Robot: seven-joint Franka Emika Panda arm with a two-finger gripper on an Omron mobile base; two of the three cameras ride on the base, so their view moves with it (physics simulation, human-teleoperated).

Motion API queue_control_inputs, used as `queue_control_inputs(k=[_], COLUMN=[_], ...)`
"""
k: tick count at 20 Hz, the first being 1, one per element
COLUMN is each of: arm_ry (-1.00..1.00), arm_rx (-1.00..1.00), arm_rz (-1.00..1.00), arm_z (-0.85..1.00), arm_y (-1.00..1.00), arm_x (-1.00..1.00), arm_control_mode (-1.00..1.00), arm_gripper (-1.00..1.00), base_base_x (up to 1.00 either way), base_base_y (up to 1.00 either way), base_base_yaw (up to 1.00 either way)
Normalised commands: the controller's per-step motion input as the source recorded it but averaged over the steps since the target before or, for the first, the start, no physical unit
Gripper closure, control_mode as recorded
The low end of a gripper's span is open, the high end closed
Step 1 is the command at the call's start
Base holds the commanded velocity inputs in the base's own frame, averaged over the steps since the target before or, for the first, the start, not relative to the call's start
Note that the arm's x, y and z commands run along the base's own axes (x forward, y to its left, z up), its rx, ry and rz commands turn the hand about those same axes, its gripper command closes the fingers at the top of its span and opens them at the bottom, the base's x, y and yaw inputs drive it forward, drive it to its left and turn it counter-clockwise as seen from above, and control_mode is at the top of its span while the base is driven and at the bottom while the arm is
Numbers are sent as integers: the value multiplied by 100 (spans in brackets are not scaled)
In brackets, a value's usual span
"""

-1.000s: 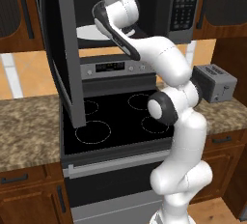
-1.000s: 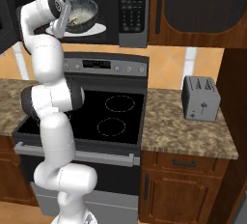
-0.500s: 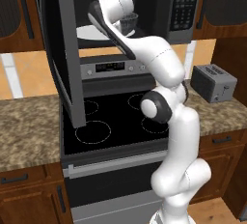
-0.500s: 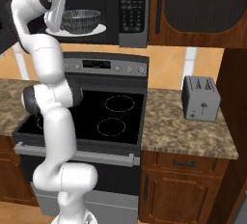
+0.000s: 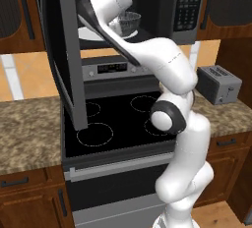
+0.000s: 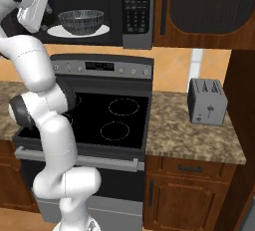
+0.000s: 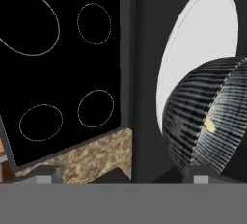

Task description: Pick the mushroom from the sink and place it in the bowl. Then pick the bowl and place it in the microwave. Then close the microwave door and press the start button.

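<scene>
The dark ribbed bowl (image 6: 82, 21) stands upright on the white round plate (image 6: 102, 31) inside the open black microwave (image 6: 137, 6). Seen from the hand, the bowl (image 7: 207, 117) has the small pale mushroom (image 7: 209, 124) showing through its glassy wall. My gripper (image 6: 48, 11) hangs just left of the bowl at the microwave's mouth, apart from it. Its fingertips (image 7: 46, 172) stand wide apart with nothing between them, so the gripper (image 7: 120, 175) is open. The microwave door (image 5: 66, 50) is swung out to the left. From the left base, the bowl (image 5: 130, 20) peeks out behind my forearm.
A black stove top (image 6: 117, 115) with ring burners lies below the microwave, with a control panel (image 5: 113, 67) at its back. A grey toaster (image 6: 206, 100) sits on the granite counter (image 6: 189, 140) to the right. Wooden cabinets (image 6: 204, 6) flank the microwave.
A second ago the bowl hung tilted in my gripper at the microwave opening. It now rests on the plate, released, and my hand has drawn back to the left.
</scene>
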Motion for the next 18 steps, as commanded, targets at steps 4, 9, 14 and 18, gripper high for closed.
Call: queue_control_inputs(k=[4,9,14,18], arm_ry=[1,42,41,7], arm_rx=[15,19,7,3], arm_rz=[0,0,0,2], arm_z=[-34,-7,-85,-79], arm_y=[-11,-33,-33,-28], arm_x=[-100,-100,-100,-100], arm_control_mode=[-100,-100,-100,-100], arm_gripper=[-100,-100,-100,-100], base_base_x=[0,0,0,0], base_base_y=[0,0,0,0], base_base_yaw=[0,0,0,0])
